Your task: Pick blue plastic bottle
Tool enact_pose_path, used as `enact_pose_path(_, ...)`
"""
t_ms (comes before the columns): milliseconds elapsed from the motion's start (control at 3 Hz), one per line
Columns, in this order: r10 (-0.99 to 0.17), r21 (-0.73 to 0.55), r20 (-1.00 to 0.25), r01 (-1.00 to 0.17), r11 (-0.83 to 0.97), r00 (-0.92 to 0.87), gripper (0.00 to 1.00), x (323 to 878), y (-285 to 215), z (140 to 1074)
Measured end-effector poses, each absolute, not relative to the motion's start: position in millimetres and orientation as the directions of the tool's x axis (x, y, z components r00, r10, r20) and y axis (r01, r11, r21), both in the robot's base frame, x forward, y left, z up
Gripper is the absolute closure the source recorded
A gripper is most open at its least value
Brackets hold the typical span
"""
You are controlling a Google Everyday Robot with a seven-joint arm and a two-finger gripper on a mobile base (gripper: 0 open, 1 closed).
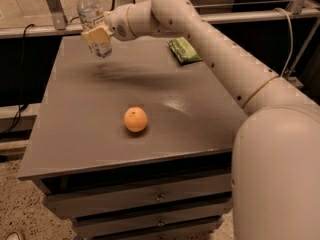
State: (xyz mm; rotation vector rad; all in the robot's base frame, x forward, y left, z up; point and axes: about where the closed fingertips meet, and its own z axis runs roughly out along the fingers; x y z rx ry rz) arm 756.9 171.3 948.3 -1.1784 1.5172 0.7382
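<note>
At the far left the gripper point(98, 37) clenches the blue plastic bottle point(90, 11) around its middle — upright, seemingly clear of the table point(75, 134) — likely so it carries without tipping

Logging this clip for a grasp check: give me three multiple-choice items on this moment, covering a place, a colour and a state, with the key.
1. Where does the orange lie?
A. near the middle of the table
B. in a drawer
C. on the floor

2. What colour is the cap of the blue plastic bottle?
A. red
B. white
C. black

3. How is the gripper?
A. open above the orange
B. jaws closed on the bottle, over the table's far left
C. out of view

Key:
1 A, it rests on the bare tabletop.
2 B, the cap shows white.
3 B, the jaws sit against the bottle's body.
</note>
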Motion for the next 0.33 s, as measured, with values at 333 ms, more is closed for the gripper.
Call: enact_pose_path(333, -0.264, -0.104, -0.964, -0.916, 0.388, -0.002, 1.0, 739.9, 130.7, 969.2)
